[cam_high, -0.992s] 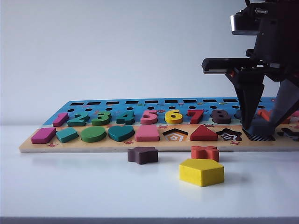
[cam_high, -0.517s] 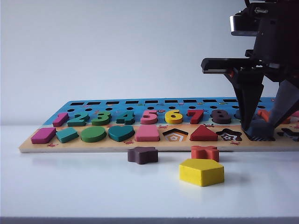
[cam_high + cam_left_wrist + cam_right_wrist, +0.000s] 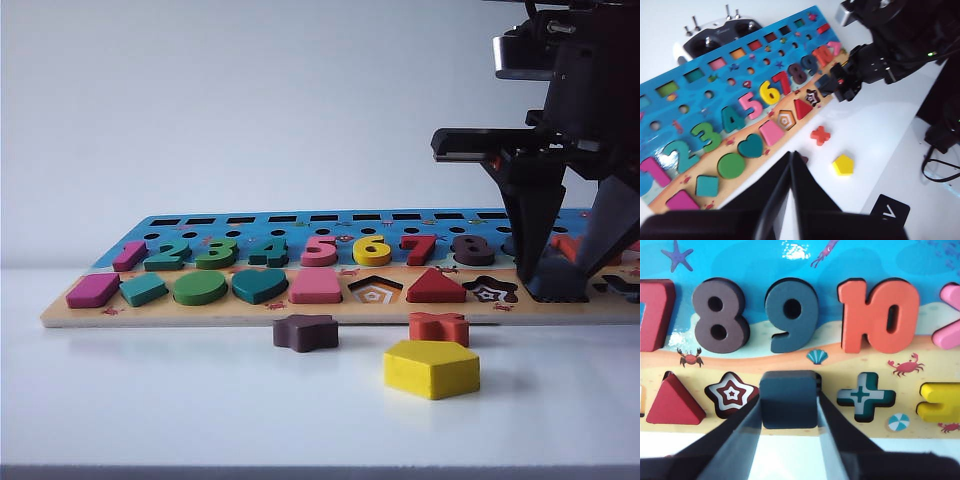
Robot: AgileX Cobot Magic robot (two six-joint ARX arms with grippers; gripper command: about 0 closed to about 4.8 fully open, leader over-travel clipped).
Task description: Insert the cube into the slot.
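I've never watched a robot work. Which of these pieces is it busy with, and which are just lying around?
In use:
- flat dark navy square block, held by the right gripper
- wooden puzzle board, at its square recess

Lying about:
- yellow pentagon block
- dark-brown star block
- red cross block
- left gripper, shut, away from the board

Black, boxy right arm (image 3: 585, 100) with silver wrist block and small red fittings. Matte black right gripper (image 3: 789, 440) and left gripper (image 3: 791, 197), tapered wedge fingers (image 3: 735, 442).
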